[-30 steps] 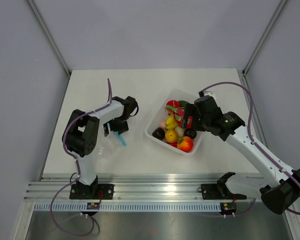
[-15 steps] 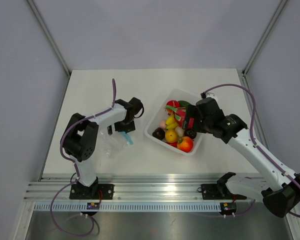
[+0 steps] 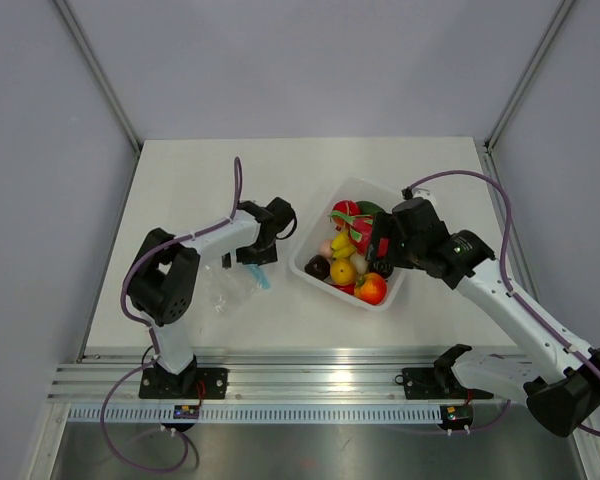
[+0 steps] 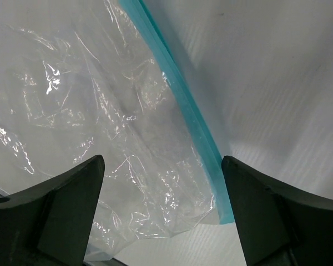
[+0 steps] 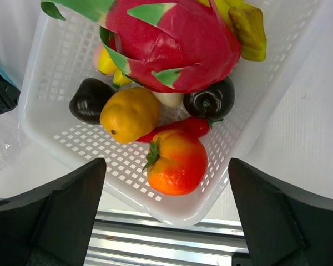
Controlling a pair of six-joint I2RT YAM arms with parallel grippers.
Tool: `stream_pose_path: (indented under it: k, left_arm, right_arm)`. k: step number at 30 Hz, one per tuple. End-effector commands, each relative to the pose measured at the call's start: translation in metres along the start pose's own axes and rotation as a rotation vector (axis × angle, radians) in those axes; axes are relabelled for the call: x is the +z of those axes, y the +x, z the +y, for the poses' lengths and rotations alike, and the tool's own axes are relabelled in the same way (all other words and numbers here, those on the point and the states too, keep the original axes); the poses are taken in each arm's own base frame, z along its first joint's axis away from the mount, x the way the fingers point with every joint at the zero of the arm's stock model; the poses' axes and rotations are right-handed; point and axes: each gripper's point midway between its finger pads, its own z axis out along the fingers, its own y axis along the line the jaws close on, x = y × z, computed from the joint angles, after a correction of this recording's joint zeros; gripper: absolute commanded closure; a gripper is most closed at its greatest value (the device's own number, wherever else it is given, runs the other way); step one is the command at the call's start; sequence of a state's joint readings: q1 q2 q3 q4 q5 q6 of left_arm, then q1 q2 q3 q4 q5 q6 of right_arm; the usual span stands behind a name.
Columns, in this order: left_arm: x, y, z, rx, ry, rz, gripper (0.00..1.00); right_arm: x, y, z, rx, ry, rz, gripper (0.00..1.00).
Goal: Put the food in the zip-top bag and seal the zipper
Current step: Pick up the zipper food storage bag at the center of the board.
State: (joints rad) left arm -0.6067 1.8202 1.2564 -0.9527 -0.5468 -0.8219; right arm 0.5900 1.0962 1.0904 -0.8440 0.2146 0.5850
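Bag [image 3: 223, 291] lies flat on the table [image 3: 180, 180], left of the tray [image 5: 61, 55], clear and crumpled. Zipper [image 4: 183, 105] runs along its tray-side edge. Left gripper [image 4: 162, 160] hangs just above that edge, fingers spread wide, gripping nothing. Food [image 3: 345, 255] is all in the tray: tomato [image 5: 176, 160] at the near end; beyond it an orange fruit [image 5: 129, 113], a red pepper [image 5: 186, 127] and two dark brown pieces [image 5: 90, 100]; farthest, a dragon fruit [image 5: 172, 44] on top of the pile. Right gripper [image 5: 166, 162] hangs over the tray, fingers spread wide, gripping nothing.
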Motion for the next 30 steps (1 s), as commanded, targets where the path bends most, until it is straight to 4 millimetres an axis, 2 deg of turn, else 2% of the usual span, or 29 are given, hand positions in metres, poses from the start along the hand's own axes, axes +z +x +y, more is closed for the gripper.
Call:
stream_pose_path:
  k: [1,8,18,25,26,28,30]
  left_arm:
    - [-0.014,-0.024,-0.007,-0.063,0.021,-0.083,0.07]
    - [-0.014,-0.023,-0.022,-0.057,0.062,-0.094,0.04]
    - [0.011,-0.004,-0.011,-0.029,-0.057,-0.055,0.21]
    - [0.016,0.003,-0.01,-0.02,-0.05,-0.046,0.51]
    - [0.013,0.002,-0.009,-0.022,-0.039,-0.053,0.6]
    - [0.01,0.0,-0.01,-0.015,-0.015,-0.058,0.7]
    - [-0.001,-0.006,-0.01,-0.012,0.027,-0.075,0.82]
  right_arm:
    - [-0.005,0.002,0.002,0.018,-0.025,-0.002,0.01]
    - [-0.005,0.007,0.003,0.02,-0.034,0.011,0.01]
    - [-0.004,0.008,0.003,0.016,-0.036,0.018,0.01]
    - [-0.003,0.011,0.004,0.025,-0.044,0.026,0.01]
    - [-0.003,0.012,0.004,0.026,-0.043,0.027,0.01]
    - [-0.005,0.012,0.003,0.031,-0.042,0.023,0.01]
    - [-0.006,0.012,0.002,0.034,-0.04,0.023,0.0]
